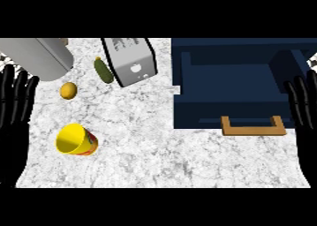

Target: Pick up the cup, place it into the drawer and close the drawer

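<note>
A yellow cup [76, 139] with a red and orange band stands upright on the marble counter [160, 154] at the lower left, its mouth turned up. At the right a dark blue drawer [227, 84] stands pulled open, with a wooden handle [252, 127] on its front. My left hand [11, 99] rests open at the left edge, fingers up, a short way above and left of the cup. My right hand [307, 103] rests open at the right edge, beside the drawer's front corner. Neither hand touches anything.
A silver toaster [130, 61] stands at the back centre. Beside it lies a green cucumber [103, 70], and a yellow-orange lemon [69, 90] sits further left. A grey cylinder-like appliance [35, 56] fills the back left corner.
</note>
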{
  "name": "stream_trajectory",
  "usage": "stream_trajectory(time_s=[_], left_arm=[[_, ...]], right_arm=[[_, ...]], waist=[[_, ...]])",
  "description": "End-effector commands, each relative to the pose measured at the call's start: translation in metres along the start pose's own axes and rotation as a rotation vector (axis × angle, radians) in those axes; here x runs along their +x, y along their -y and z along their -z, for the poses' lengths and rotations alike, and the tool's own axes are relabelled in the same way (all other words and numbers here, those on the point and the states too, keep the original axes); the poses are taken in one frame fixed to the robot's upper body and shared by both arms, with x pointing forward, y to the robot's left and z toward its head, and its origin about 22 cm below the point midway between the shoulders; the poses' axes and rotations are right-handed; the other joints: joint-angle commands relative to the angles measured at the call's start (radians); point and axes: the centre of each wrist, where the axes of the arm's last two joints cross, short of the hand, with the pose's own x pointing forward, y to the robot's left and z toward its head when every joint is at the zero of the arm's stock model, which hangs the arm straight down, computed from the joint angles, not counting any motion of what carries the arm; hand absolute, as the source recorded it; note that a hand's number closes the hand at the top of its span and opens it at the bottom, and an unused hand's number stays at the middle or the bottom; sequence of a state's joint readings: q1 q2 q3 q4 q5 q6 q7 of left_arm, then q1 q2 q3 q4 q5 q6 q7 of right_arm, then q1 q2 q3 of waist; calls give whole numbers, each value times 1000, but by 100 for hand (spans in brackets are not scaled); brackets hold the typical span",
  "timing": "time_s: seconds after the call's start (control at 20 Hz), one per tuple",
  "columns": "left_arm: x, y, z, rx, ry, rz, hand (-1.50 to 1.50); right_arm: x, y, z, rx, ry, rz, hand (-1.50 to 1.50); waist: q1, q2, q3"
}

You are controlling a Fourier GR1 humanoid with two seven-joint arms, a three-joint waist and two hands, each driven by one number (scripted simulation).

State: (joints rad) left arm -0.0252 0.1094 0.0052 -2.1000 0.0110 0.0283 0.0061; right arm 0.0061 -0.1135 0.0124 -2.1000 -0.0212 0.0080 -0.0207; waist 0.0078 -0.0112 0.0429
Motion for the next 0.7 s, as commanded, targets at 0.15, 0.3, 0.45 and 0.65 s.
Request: stream_trajectory(time_s=[0.15,0.3,0.45,0.65], left_arm=[[4,-5,-4,235,-9,153,-150],[-13,4,-15,396,-120,-2,-150],[-9,32,-10,427,-143,-22,-150],[-19,27,5,435,-125,1,-150]], right_arm=[[2,3,-1,3,-23,17,-150],[-8,-8,2,65,-93,117,-150],[1,-10,3,89,-116,120,-150],[-1,-21,-5,45,-103,122,-150]], waist=[[-7,10,-42],[3,12,-44],[-10,10,-43],[-11,11,-43]])
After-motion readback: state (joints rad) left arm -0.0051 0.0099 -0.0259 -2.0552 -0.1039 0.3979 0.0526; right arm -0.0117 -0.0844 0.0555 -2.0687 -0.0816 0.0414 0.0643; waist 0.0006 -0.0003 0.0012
